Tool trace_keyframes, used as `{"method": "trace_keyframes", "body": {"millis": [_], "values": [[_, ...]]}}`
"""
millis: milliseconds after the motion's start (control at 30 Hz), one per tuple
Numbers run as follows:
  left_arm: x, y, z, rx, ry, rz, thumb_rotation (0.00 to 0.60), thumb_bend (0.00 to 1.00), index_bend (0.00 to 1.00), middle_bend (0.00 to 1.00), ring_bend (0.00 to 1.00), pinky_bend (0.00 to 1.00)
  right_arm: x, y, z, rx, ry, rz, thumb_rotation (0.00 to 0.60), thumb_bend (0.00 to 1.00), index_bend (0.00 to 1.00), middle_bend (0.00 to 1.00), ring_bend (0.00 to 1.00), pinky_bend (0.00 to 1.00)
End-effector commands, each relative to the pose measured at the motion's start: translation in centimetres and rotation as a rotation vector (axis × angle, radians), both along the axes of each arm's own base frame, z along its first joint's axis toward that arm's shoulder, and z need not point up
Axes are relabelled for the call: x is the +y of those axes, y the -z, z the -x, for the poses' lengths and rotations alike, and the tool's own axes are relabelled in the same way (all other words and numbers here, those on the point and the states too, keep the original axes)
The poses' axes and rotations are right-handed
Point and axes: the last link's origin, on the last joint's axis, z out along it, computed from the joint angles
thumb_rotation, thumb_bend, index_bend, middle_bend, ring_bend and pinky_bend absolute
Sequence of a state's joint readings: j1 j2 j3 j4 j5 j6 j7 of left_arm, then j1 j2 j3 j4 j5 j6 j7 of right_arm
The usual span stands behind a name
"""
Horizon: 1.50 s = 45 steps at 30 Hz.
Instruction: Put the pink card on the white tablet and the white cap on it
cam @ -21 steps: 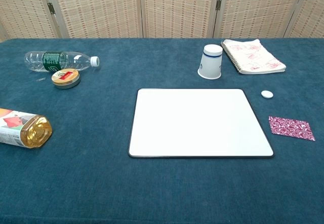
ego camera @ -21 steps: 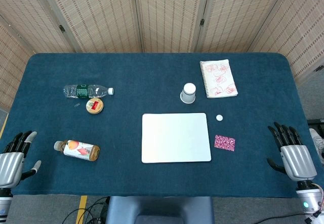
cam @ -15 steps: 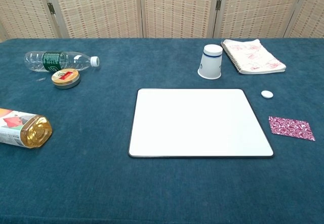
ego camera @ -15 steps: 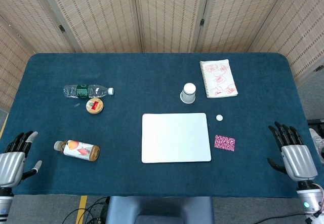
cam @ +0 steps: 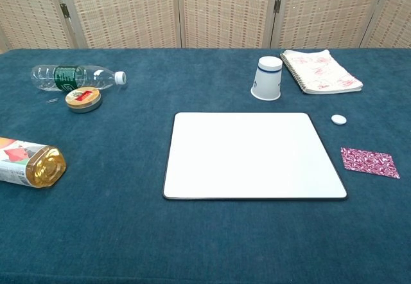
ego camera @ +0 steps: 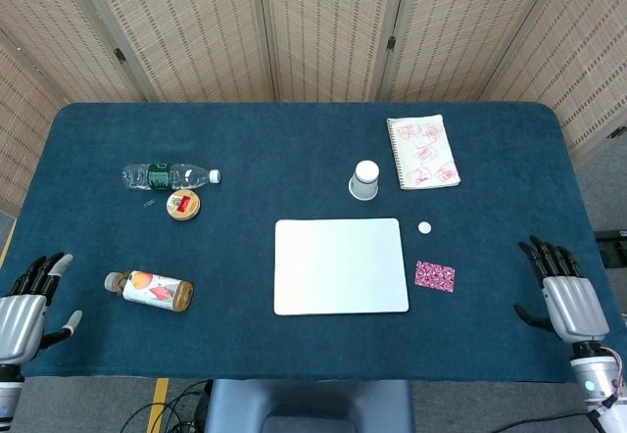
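The white tablet (ego camera: pixel 340 264) (cam: pixel 252 155) lies flat in the middle of the blue table. Just right of it lies the pink patterned card (ego camera: pixel 434 275) (cam: pixel 369 162). A small white cap (ego camera: pixel 424 226) (cam: pixel 338 119) sits a little beyond the card, off the tablet's far right corner. My right hand (ego camera: pixel 563 296) hovers at the table's right front edge, fingers spread, holding nothing. My left hand (ego camera: pixel 27 308) hangs at the left front edge, also empty with fingers apart. Neither hand shows in the chest view.
An upturned paper cup (ego camera: pixel 363 180) (cam: pixel 268 78) and a spiral notebook (ego camera: pixel 422 151) (cam: pixel 320 71) lie behind the tablet. On the left are a clear water bottle (ego camera: pixel 168 174) (cam: pixel 76 77), a round tin (ego camera: pixel 183 204) (cam: pixel 83 99) and a juice bottle (ego camera: pixel 150 289) (cam: pixel 29 162) on its side.
My right hand has shifted very slightly toward the table's middle. The objects have not moved.
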State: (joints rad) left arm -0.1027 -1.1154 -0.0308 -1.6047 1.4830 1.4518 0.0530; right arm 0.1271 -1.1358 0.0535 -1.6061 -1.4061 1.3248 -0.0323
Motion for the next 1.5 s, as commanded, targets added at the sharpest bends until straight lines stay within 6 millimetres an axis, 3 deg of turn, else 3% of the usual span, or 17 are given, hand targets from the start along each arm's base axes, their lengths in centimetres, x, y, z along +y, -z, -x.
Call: {"method": "trace_keyframes", "body": {"millis": [33, 233, 600, 1167, 1500], "values": [[-0.3, -0.3, 0.3, -0.042, -0.015, 0.025, 0.600, 0.34, 0.00, 0.10, 0.07, 0.23, -0.2, 1.5, 0.1, -0.057, 0.061, 0.009, 0.600, 0.13, 0.04, 0.03, 0.00, 0.00], [-0.3, -0.8, 0.1, -0.123, 0.027, 0.051, 0.600, 0.34, 0.00, 0.10, 0.07, 0.23, -0.6, 3.5, -0.9, -0.084, 0.107, -0.064, 0.600, 0.13, 0.14, 0.04, 0.00, 0.00], [0.0, -1.9, 0.6, -0.193, 0.040, 0.056, 0.600, 0.34, 0.00, 0.10, 0.07, 0.23, -5.0, 4.3, -3.7, 0.024, 0.104, -0.191, 0.600, 0.14, 0.27, 0.06, 0.00, 0.00], [0.2, -2.6, 1.4, -0.268, 0.039, 0.103, 0.600, 0.34, 0.00, 0.10, 0.07, 0.23, -4.9, 8.6, -3.7, -0.010, 0.211, -0.135, 0.600, 0.14, 0.28, 0.06, 0.00, 0.00], [0.4, -3.2, 1.9, -0.312, 0.043, 0.106, 0.600, 0.34, 0.00, 0.10, 0.07, 0.23, -7.6, 10.7, -5.1, 0.008, 0.208, -0.195, 0.600, 0.14, 0.28, 0.06, 0.00, 0.00]]}}
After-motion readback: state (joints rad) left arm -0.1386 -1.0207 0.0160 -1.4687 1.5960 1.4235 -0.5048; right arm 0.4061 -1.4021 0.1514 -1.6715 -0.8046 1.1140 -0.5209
